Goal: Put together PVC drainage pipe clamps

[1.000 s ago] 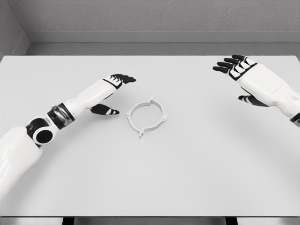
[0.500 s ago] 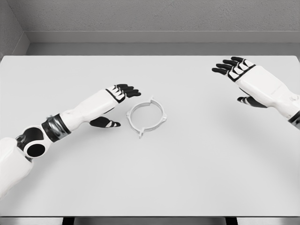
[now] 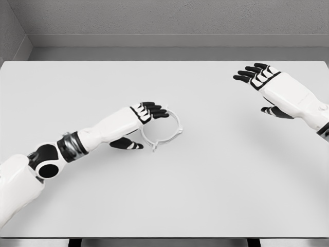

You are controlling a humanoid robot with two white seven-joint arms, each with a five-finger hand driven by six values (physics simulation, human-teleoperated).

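Left hand [image 3: 138, 126] spread, fingers over pipe clamp [image 3: 163, 128] rim on table [image 3: 205, 185], right hand [image 3: 264, 85] spread, well apart.

Table [image 3: 205, 195] top: smooth matt light grey, no grain, no sheen, looks like laminate or painted board. Pipe clamp ring [image 3: 172, 135]: white plastic, matt, thin-walled. Left hand [image 3: 140, 123] and right hand [image 3: 264, 85]: hard white shell panels with a faint satin gloss, black fingers [image 3: 154, 107] that look rubbery or matt plastic. Left arm has a dark glossy band [image 3: 69, 147] near the elbow joint, metallic-looking. Back wall [image 3: 164, 18]: rough, speckled grey, like concrete or plaster.
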